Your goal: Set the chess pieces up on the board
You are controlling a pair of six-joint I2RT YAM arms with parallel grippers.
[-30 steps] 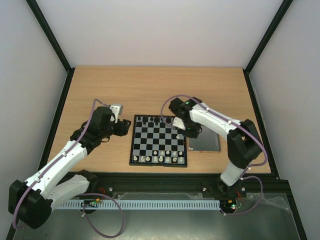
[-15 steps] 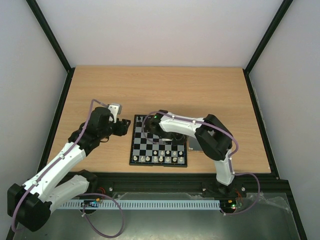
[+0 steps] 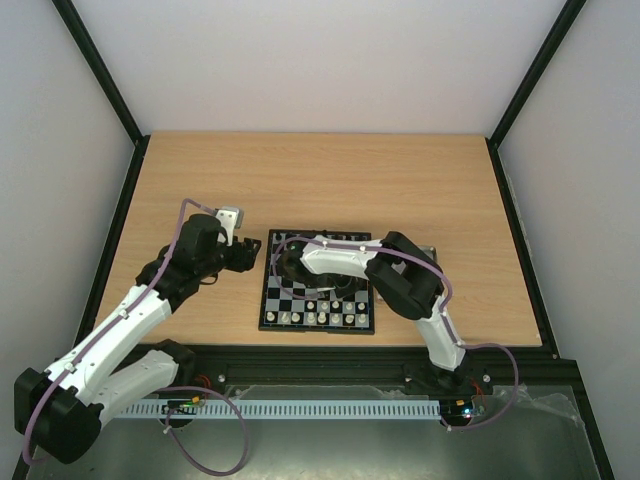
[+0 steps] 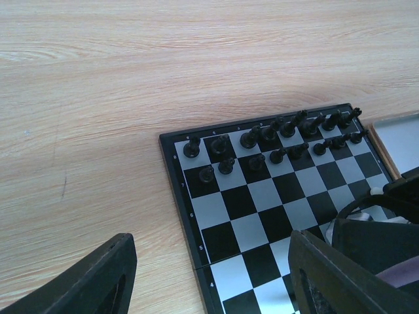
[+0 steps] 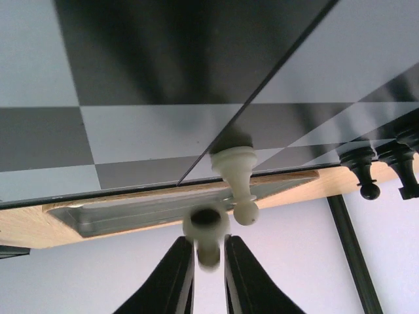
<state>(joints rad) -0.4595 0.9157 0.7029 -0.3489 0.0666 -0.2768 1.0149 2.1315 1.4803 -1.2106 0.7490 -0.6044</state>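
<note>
The board (image 3: pixel 266 290) lies mid-table, with black figures along its far rows (image 4: pixel 281 134) and cream-white chess pieces (image 3: pixel 320 318) in its near rows. My right arm folds across the board, and its gripper (image 3: pixel 333 284) hangs low over the squares. In the right wrist view the right gripper (image 5: pixel 209 261) is shut on a blurred cream-white pawn (image 5: pixel 207 229). Beside it a second white pawn (image 5: pixel 234 171) stands on a pale square near the board's edge. My left gripper (image 4: pixel 209 281) is open and empty, straddling the board's left border (image 4: pixel 196 248).
A shiny metal tray (image 4: pixel 399 137) sits just right of the board, mostly hidden under my right arm in the top view. Bare wooden tabletop (image 3: pixel 320 180) stretches behind the board. Black frame posts and white walls close in the table.
My right arm has swung left from the tray to low over the board, carrying a white pawn. The left arm has stayed in place.
</note>
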